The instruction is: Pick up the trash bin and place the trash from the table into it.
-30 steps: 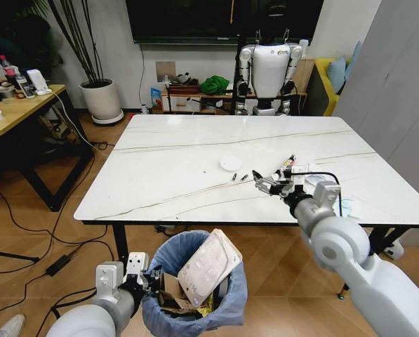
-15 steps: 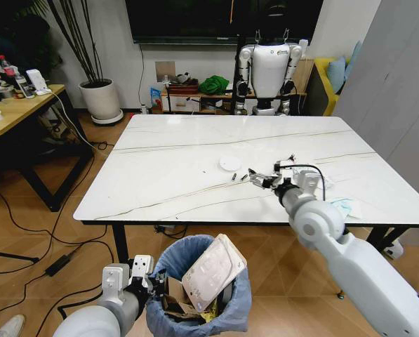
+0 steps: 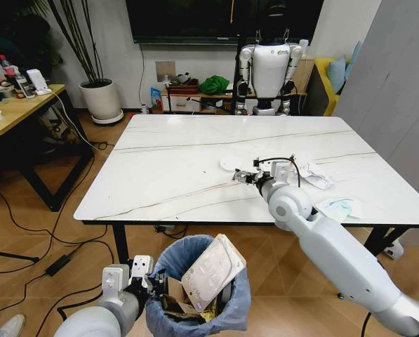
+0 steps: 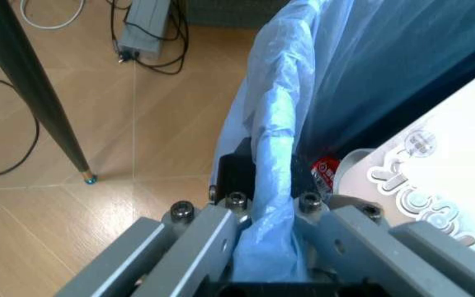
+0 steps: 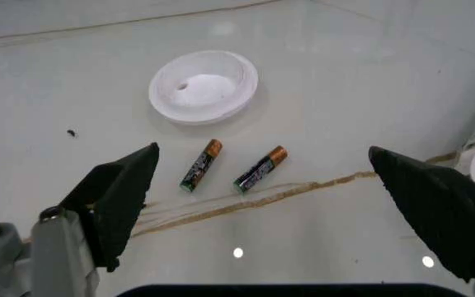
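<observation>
An office-like robotics lab doubled as a lounge: a white humanoid robot (image 3: pixel 269 69) stood parked under a large dark wall screen (image 3: pixel 223 20), beside a low shelf of clutter (image 3: pixel 188 98). A marble-look table (image 3: pixel 174 168) filled the wood-floored room, cables and a power adapter (image 3: pixel 58 265) trailed underfoot, and a potted plant (image 3: pixel 100 98) flanked a wooden desk (image 3: pixel 16 109).

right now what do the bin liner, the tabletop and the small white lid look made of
Bin liner: thin blue-grey plastic film, judging by its crinkles and translucency. Tabletop: glossy white marble-look slab with thin dark veins reflecting the lights; real stone or laminate, I can't tell. White lid: probably moulded matte plastic, with a raised rim.
</observation>
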